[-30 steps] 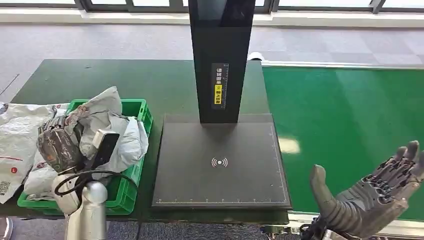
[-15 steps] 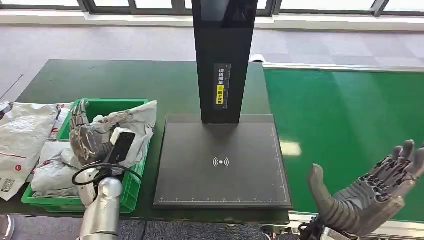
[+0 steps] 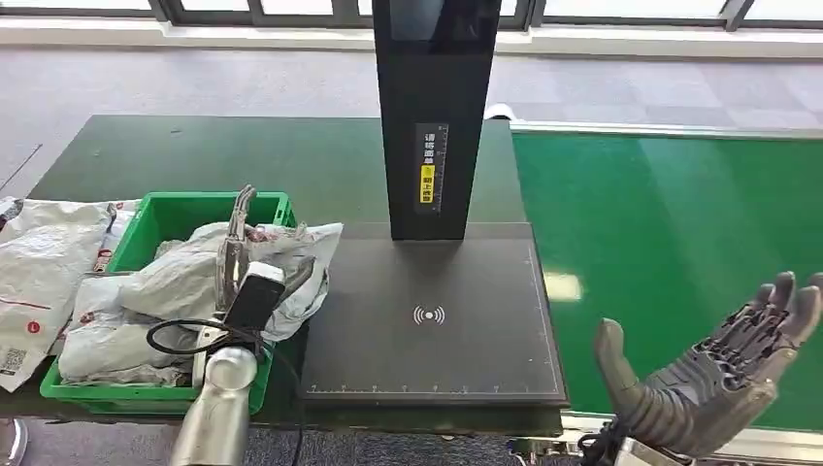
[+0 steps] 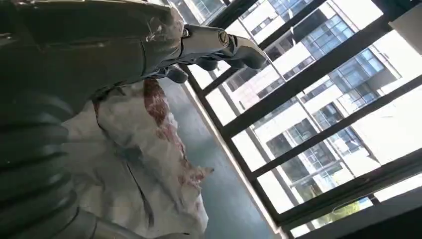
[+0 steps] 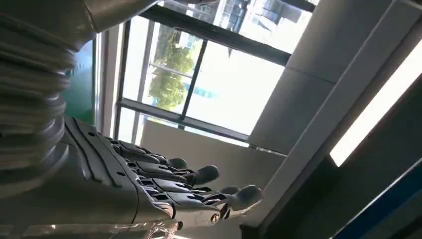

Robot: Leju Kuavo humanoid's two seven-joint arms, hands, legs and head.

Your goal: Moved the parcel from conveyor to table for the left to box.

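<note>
Taking the black scanner stand (image 3: 431, 320) in the middle of the dark table (image 3: 194, 155) as the landmark, loose grey parcels (image 3: 44, 262) are lying furthest to its left, spilling past the green crate (image 3: 165, 209), which is sitting just beside the stand's flat base and is already piled with bags. Over the crate's near corner, closest to the base, the left hand (image 3: 236, 254) is releasing the parcel (image 3: 281, 254), a crumpled grey mailer; the wrist view is showing the bag (image 4: 144, 164) pressed against the palm with the fingers (image 4: 224, 47) reaching out over it, but it is being set free rather than grasped. One flap of the bag is hanging across the crate's rim and overlapping the edge of the base. By the look of it the boxing step is under way and nearly finished: the next move is calling for the open hand to draw away, leaving the bag lying across the crate's rim. Room there is tight, with the heap standing level with the rim. To the right of the stand the green conveyor (image 3: 670, 252) is lying bare, and over its near edge the right hand (image 3: 718, 374) is hovering palm up, fingers spread, holding nothing.
</note>
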